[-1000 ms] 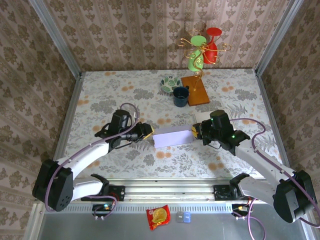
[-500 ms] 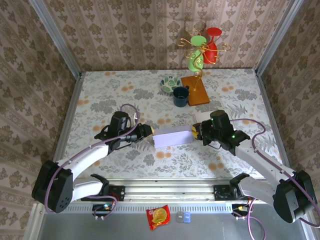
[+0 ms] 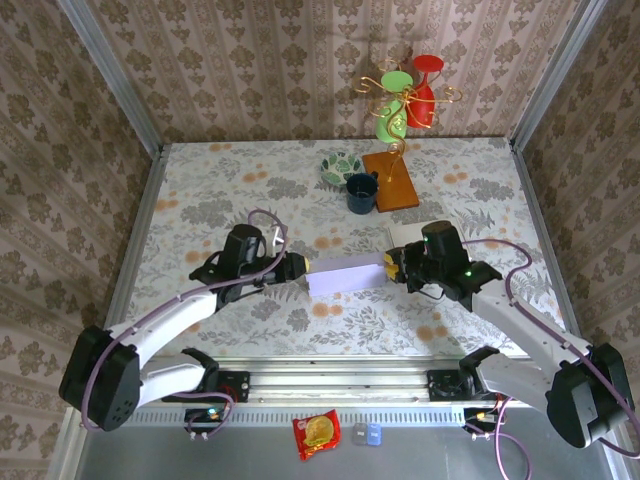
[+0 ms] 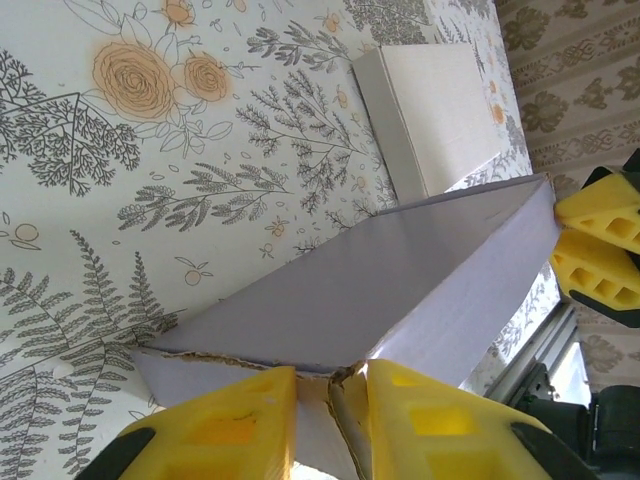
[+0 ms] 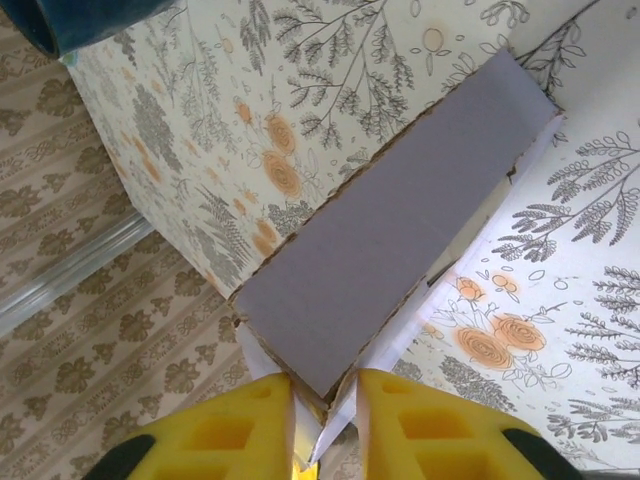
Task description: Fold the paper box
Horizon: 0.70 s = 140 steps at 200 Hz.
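You had the box [image 3: 345, 273] mid bench [image 3: 250, 190], btwn both arms, so each could reach one end. Left pincer [image 4: 330, 390] was clamped on its end flap, prob. to steady it. Right pincer [image 5: 323, 400] sat round the other end; can't tell if it squeezed.

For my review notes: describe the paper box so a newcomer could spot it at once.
On the floral table, look at the near middle. The paper box is the long block reaching from the left gripper to the right gripper. It alone is plain lavender; the dark mug stands further back.
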Tool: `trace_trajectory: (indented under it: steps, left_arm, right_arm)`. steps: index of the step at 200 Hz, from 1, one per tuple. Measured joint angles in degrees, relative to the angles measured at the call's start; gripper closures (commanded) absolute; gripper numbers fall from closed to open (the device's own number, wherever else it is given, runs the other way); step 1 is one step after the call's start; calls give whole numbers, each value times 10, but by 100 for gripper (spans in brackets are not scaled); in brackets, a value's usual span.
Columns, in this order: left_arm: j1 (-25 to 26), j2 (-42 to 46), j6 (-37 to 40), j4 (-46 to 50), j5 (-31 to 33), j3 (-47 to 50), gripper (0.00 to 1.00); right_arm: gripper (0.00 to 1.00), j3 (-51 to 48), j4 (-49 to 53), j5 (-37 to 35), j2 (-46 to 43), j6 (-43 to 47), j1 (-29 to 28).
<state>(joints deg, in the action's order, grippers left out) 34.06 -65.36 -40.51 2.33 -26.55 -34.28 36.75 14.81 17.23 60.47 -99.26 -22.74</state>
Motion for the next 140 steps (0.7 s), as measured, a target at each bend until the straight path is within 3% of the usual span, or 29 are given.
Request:
trace_trajectory:
  steps: [23,47,95,140]
  left_arm:
    - [6,9,5,14,14,-3,74]
    - [17,19,14,26,28,-4,75]
    - [60,43,42,55,68,-7,74]
    - [90,47,55,56,82,-5,73]
  right_arm:
    - [44,5,18,9,1,33,5]
    - [34,9,26,17,2,61,15]
    - [25,6,17,75,-2,76,23]
    - [28,-66,-45,93,-11,45,23]
